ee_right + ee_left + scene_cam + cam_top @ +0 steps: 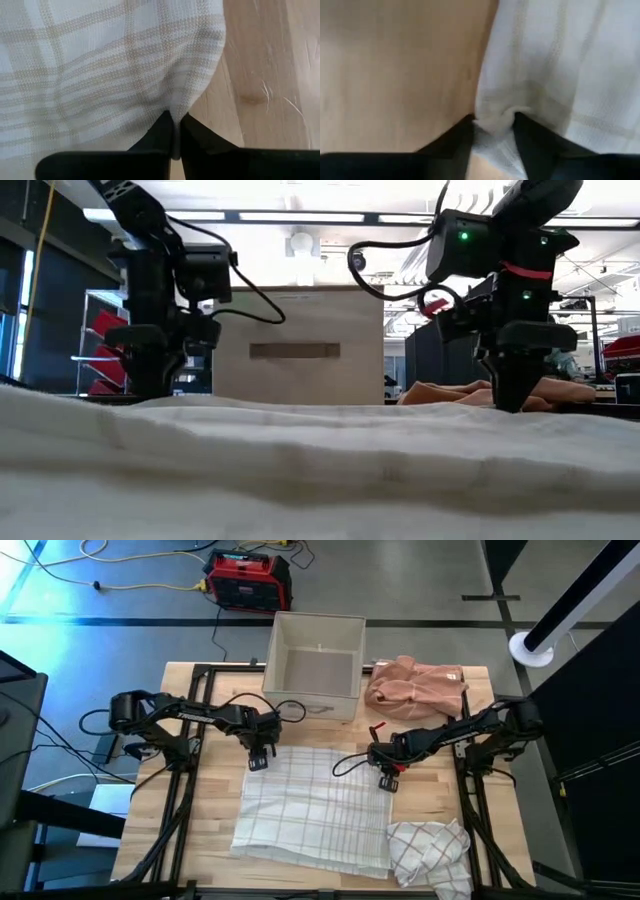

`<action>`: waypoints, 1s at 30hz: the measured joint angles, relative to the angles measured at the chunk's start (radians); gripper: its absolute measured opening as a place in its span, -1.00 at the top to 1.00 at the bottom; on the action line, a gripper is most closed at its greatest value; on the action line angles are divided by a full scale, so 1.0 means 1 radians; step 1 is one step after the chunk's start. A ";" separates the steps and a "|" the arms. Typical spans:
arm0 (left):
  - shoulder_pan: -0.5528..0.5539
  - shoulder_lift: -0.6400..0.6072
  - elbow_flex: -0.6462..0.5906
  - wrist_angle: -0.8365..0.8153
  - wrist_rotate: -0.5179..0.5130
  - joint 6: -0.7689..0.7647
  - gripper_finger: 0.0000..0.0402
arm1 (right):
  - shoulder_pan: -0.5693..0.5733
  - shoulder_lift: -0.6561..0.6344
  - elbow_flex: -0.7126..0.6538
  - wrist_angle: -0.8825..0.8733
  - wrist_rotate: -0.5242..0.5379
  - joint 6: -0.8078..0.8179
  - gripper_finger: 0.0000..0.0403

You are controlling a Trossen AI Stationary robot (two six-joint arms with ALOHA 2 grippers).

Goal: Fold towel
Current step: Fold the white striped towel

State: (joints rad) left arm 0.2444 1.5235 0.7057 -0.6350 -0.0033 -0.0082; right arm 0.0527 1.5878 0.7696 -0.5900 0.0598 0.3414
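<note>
A white towel with tan checks [315, 810] lies spread flat on the wooden table. My left gripper [258, 762] stands at the towel's far left corner, shut on it. My right gripper [388, 781] stands at the towel's far right corner, shut on it. In the low view the towel [300, 470] fills the foreground, with my left gripper [150, 385] and my right gripper [515, 395] behind it, fingers pointing down. My left gripper pinches the towel's far left corner [495, 117] between its two fingers, coming from above. The cloth bunches up between the fingers; the towel beyond lies on the table. My right gripper pinches the towel's far right corner [187, 97] between its two fingers, from above. The cloth puckers toward the fingers and lies on the table.
A beige open box [315, 665] stands at the table's far edge. A pink cloth [415, 685] lies heaped at the far right. Another checked towel [430, 855] lies crumpled at the near right corner. Bare wood shows left of the towel.
</note>
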 joint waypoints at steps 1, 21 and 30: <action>-0.003 -0.011 0.007 -0.022 -0.015 -0.014 0.74 | 0.004 -0.005 0.000 -0.001 0.004 0.005 0.97; -0.126 -0.373 0.178 -0.402 -0.355 -0.258 0.92 | 0.101 -0.163 0.350 -0.369 0.313 0.022 0.97; -0.445 -0.385 0.131 -0.414 -0.219 -0.445 0.92 | 0.299 -0.151 0.273 -0.197 0.021 0.117 0.97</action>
State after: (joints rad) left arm -0.2003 1.1382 0.8363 -1.0493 -0.2227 -0.4529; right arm 0.3520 1.4372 1.0423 -0.7871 0.0809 0.4588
